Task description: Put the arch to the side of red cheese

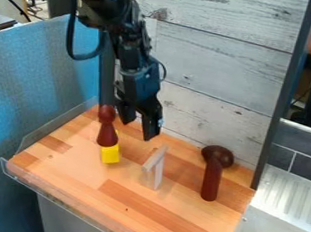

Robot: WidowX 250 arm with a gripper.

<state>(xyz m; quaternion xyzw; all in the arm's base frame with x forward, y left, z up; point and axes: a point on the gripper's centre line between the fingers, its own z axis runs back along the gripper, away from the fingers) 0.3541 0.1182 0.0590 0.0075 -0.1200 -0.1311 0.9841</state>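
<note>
Open black tool (pixel 138 131) above wooden table (pixel 80 175), pale arch (pixel 158 171), yellow block (pixel 110 155), maroon pin shape (pixel 106 132), maroon mallet shape (pixel 212 178)

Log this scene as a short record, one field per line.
gripper: open, above the board near its back edge
arch: likely the pale upright piece, mid-board, outside the gripper
left of arch: dark red pin-shaped piece, overlapping a yellow block in view; contact cannot be told
right of arch: dark red cylinder with a brown rounded top or piece
red cheese: not identifiable by shape
surface: wooden board
backdrop: pale plank wall
</note>
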